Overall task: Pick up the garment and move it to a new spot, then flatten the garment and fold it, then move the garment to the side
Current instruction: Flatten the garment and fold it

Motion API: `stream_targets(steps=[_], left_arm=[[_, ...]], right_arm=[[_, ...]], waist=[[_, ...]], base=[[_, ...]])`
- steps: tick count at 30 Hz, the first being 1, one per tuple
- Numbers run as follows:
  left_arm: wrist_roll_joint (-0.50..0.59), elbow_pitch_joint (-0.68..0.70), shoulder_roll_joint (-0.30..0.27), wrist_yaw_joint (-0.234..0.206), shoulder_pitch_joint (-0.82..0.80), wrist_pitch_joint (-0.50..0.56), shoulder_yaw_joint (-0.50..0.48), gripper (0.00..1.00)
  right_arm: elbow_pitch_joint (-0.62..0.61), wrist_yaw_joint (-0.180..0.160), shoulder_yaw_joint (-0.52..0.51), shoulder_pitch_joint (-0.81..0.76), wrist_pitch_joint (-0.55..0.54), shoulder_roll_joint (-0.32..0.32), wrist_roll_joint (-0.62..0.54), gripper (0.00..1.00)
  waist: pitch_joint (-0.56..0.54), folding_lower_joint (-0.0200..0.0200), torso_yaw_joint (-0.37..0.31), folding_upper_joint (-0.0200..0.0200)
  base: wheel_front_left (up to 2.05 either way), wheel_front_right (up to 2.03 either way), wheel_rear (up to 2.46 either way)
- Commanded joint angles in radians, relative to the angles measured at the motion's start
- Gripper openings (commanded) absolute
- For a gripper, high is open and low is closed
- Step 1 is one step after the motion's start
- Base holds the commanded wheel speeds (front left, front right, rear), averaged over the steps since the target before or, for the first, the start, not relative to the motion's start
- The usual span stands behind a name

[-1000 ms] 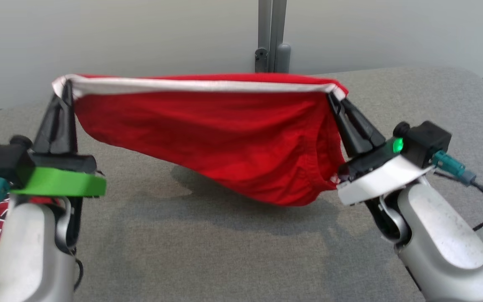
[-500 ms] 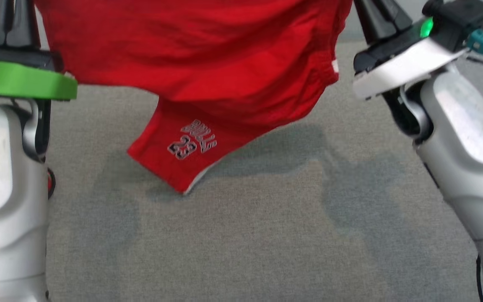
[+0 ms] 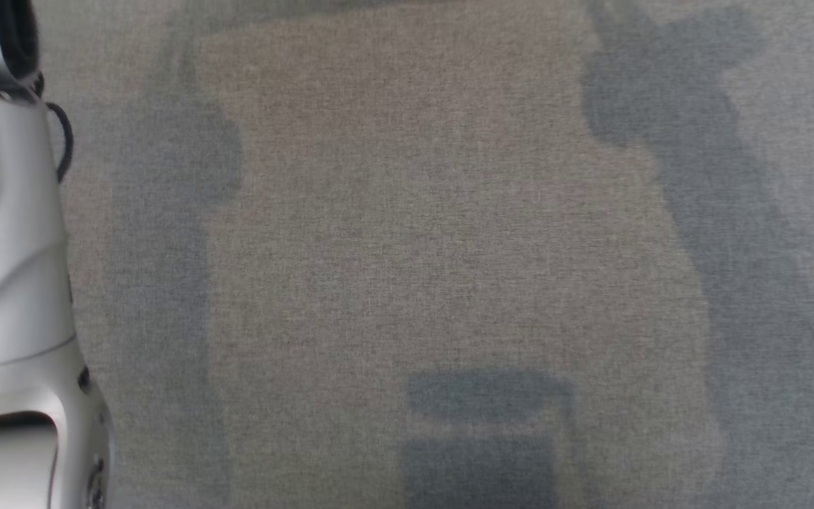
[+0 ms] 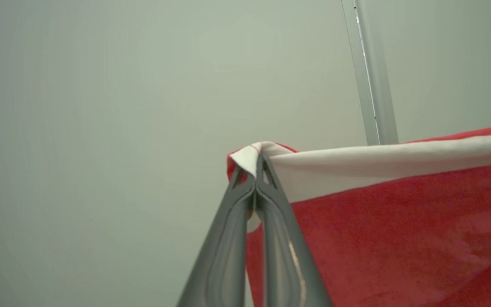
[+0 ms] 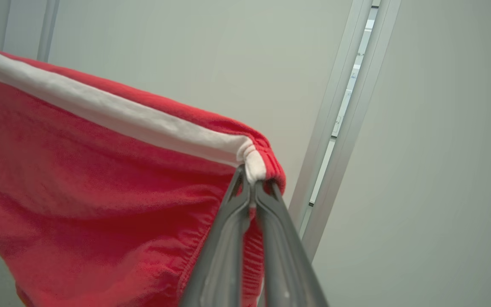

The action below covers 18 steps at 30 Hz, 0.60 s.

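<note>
Now | garment (image 4: 399,230) hangs aloft before the wall (image 4: 100,106), stretched between both tools | left tool (image 4: 257,158) and right tool (image 5: 252,171) each clenched on a white band (image 5: 143,123) corner | judged soft, light, limp: grip band ends, not loose cloth.

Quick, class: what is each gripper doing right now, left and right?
Left gripper: shut on one white-banded corner of the red garment.
Right gripper: shut on the garment's other banded corner.

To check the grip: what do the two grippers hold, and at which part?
Both are shut on the red garment: the left gripper pinches one end of its white band, the right gripper the other end.
</note>
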<state>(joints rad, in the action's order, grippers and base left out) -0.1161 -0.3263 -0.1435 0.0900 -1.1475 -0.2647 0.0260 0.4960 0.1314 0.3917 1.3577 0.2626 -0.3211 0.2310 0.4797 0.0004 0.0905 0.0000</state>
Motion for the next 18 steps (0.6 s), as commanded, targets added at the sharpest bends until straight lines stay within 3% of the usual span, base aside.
stream_targets(steps=[1, 10, 18], left_arm=[[-0.006, -0.011, 0.013, 0.007, 0.049, 0.001, -0.009, 0.00], [-0.050, -0.052, 0.083, 0.024, 0.370, 0.001, -0.032, 0.00], [-0.111, -0.100, 0.091, 0.025, 0.652, 0.001, -0.015, 0.00]], right_arm=[[0.009, -0.001, 0.010, -0.025, 0.003, -0.003, 0.003, 0.00], [-0.043, -0.001, 0.106, -0.340, 0.003, -0.050, 0.124, 0.00], [-0.133, -0.001, 0.144, -0.663, 0.003, -0.080, 0.243, 0.00]], waist=[[0.093, -0.0004, 0.072, 0.0000], [0.054, -0.0004, 0.056, 0.0000], [-0.063, -0.0004, 0.036, 0.0000]], base=[[0.00, 0.00, 0.00], [0.00, 0.00, 0.00], [0.00, 0.00, 0.00]])
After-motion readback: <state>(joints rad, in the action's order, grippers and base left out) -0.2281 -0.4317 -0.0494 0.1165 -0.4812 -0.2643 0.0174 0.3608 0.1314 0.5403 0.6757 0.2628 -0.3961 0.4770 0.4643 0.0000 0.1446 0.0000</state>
